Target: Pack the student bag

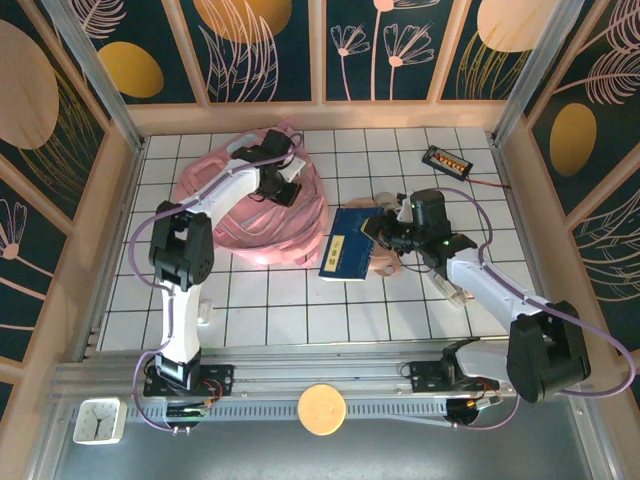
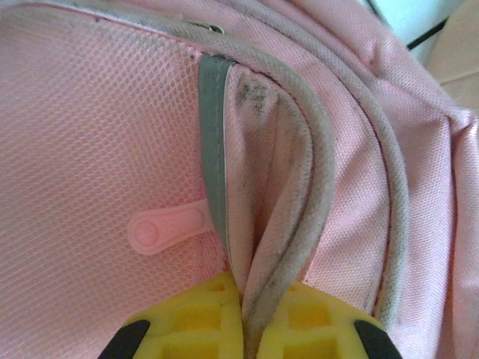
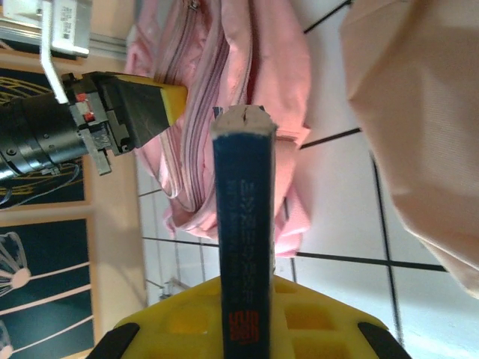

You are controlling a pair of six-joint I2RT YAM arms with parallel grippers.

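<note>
Progress: early days I reckon. Nothing visibly in the student bag point(image 1: 300, 225) yet, so loading it is all left to do.
Right end effector point(image 3: 247, 329): closed on a dark blue book point(image 3: 243, 239), clamped edge-on between its 2 yellow pads, spine toward the wrist camera and pointed at the bag.
Book: stiff, flat, rectangular, with scuffed pale corners at the far end.
Pouch point(image 3: 419, 112): soft pinkish-beige fabric, lying just beside the book on the white tiled surface point(image 1: 280, 310). Probably goes in too.
Left end effector point(image 2: 251, 321): pinched fully shut on the grey piped rim point(image 2: 314, 172) of the bag's opening. Looks like it's set to hold the mouth open.
Bag location: slumped on the far-left part of the surface, just left of the book.
Bag feel: floppy woven pink cloth, fine mesh lining, a grey strip point(image 2: 213, 149), grubby piping, and a rubbery pink zip tab point(image 2: 166, 228).
</note>
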